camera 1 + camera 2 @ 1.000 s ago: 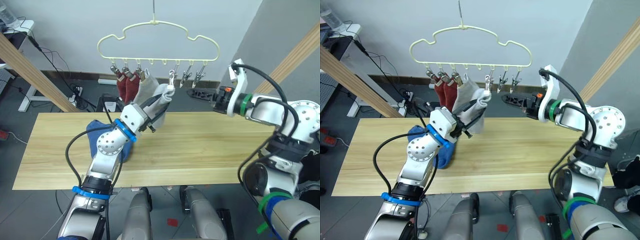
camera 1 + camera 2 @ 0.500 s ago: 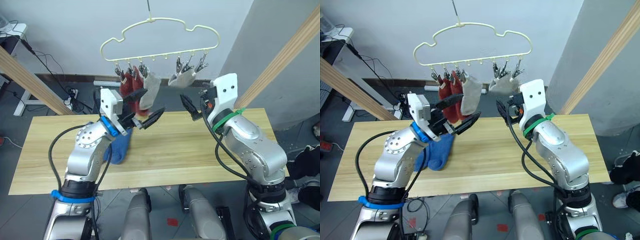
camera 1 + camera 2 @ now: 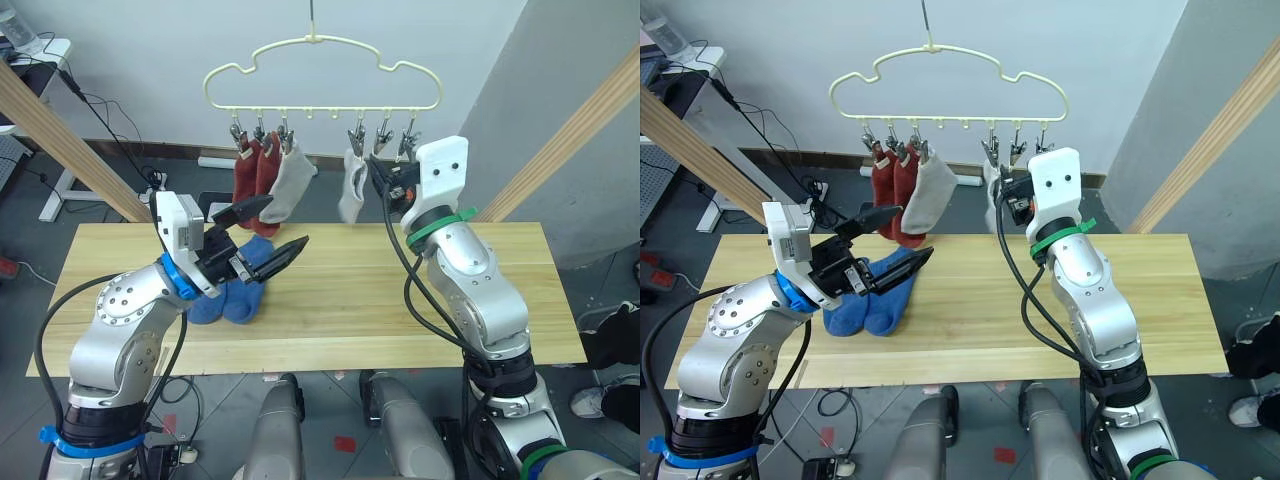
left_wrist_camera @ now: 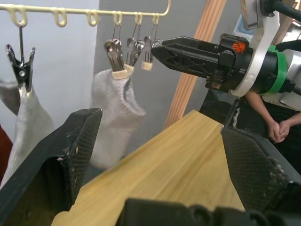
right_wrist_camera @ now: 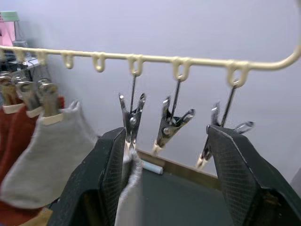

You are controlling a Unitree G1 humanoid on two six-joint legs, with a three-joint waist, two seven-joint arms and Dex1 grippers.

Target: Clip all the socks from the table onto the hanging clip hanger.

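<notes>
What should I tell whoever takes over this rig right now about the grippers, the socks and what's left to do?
Left gripper: open, holding nothing, above the table near the blue socks.
Right gripper: open, holding nothing, up at the clip hanger beside the free clips.
Done: two rust red socks and two light grey socks hang clipped.
Left: the two blue socks lie on the table; both must be picked up and clipped.

My setting, a lab: bare grey floor, loose cables, wooden pole frame, white side table.
</notes>
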